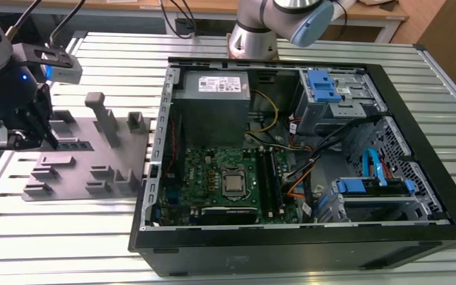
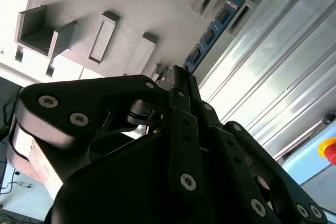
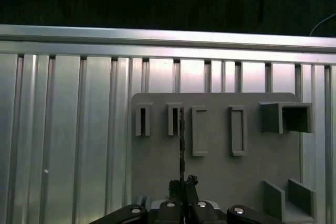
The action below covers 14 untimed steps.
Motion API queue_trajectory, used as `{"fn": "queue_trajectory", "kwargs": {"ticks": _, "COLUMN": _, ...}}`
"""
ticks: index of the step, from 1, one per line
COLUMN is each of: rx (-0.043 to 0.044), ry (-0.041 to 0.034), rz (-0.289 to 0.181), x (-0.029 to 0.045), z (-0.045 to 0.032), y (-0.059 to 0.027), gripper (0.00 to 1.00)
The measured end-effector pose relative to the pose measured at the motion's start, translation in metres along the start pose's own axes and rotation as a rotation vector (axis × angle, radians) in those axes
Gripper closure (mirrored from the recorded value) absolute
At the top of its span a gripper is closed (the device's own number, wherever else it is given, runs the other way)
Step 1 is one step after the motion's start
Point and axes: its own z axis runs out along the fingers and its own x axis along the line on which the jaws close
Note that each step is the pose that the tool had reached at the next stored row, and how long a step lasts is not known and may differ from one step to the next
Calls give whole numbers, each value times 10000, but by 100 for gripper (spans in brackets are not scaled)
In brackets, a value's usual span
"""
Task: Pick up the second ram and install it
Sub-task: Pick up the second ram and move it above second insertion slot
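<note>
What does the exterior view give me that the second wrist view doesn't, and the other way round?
Exterior view: the open computer case, its motherboard, and the arm's base behind it. Second wrist view: the second ram on edge, chips visible, with the gripper shut on one end, plus a red button. Both: that gripper over the grey fixture plate, and the slatted metal table.
</note>
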Motion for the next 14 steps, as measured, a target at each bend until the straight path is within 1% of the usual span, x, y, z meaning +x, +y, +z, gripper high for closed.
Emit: {"fn": "queue_trajectory", "kwargs": {"ticks": 14, "rx": 0, "ry": 0, "rz": 0, "x": -5, "z": -140, "y": 5, "gripper": 86}}
